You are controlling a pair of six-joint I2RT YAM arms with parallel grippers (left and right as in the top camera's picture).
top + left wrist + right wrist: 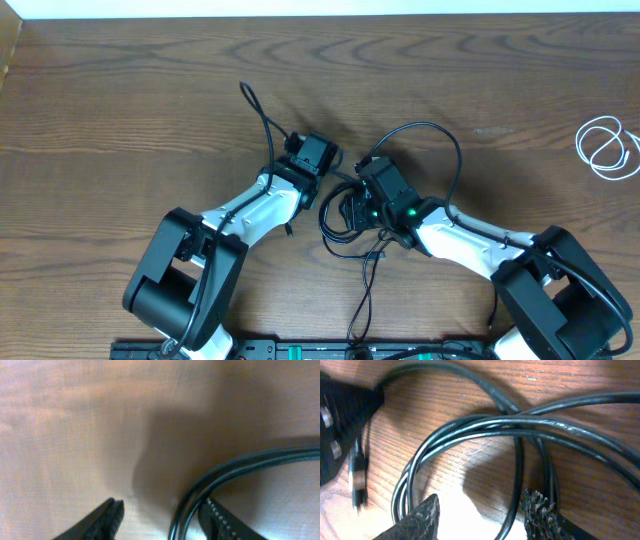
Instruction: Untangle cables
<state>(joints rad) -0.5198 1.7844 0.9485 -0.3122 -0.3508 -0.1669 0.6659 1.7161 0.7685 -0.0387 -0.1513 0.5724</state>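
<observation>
Untangling, loop-opening step. Both arms meet over the middle of the table, where the black cable lies bunched in several overlapping loops. The white cable rests well apart near the right edge in a loose coil of its own, touching nothing. By that layout, the work left appears to be the black cable's self-crossings.

The left gripper hangs low with its jaws apart. A doubled black strand runs between them, close to the right-hand finger, and is not clamped. The right gripper is also spread, straddling a single strand just below the point where it crosses others.

For a clean result, each gripper should close on one strand only. Pinching the doubled run would likely drag the whole bundle instead of opening it. The right gripper would do better to take the topmost strand at the crossing and lift it clear, while the left holds a neighbouring loop down against the table. The pulls should go outward and in opposite directions, slowly, so that no knot tightens. What looks like a plug end shows blurred at the left of the right wrist view, and feeding that free end back through a loop may be needed.
</observation>
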